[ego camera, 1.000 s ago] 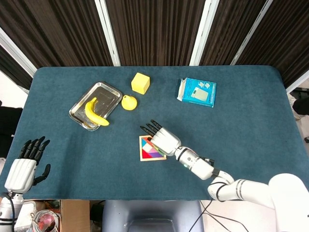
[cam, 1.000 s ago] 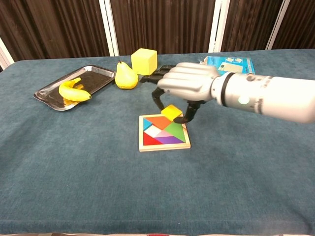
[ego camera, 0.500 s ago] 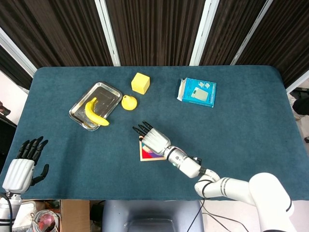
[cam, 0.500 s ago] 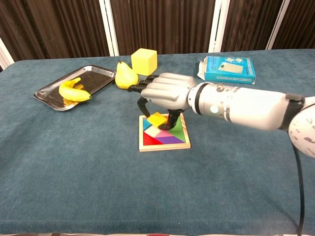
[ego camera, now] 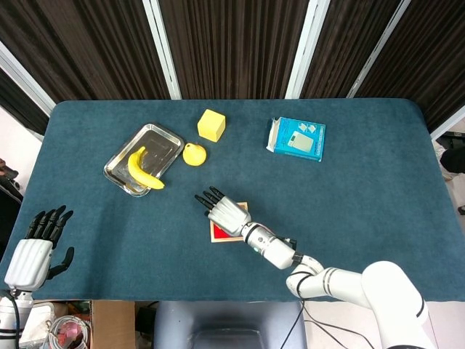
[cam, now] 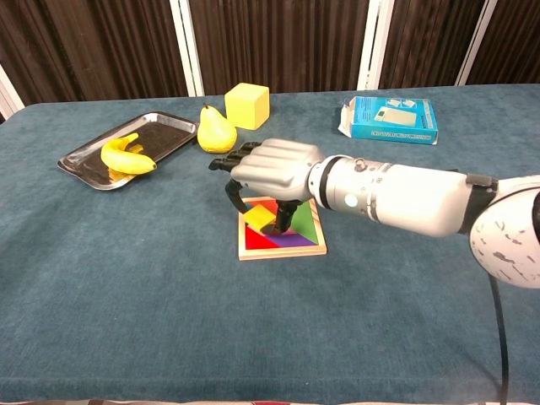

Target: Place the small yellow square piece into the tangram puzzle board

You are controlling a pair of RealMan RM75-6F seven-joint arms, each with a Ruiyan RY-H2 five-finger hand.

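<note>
The tangram puzzle board [cam: 295, 240] [ego camera: 226, 234], a wooden frame with coloured pieces, lies at the table's near middle. My right hand [cam: 272, 171] [ego camera: 221, 211] hovers over the board's left part, palm down, and pinches the small yellow square piece [cam: 260, 218] between thumb and fingers, just above the board. In the head view the hand hides the piece and most of the board. My left hand [ego camera: 38, 249] hangs off the table's near left corner, fingers apart, holding nothing.
A metal tray [ego camera: 163, 141] with a banana [ego camera: 141, 174] sits at the far left. A yellow pear [ego camera: 193, 154] and a yellow cube [ego camera: 211, 125] stand behind the board. A blue box [ego camera: 296, 138] lies at the far right.
My right hand has moved left and lower over the board, carrying the yellow square from the board's far right edge down to its left part. The left hand stays put.
</note>
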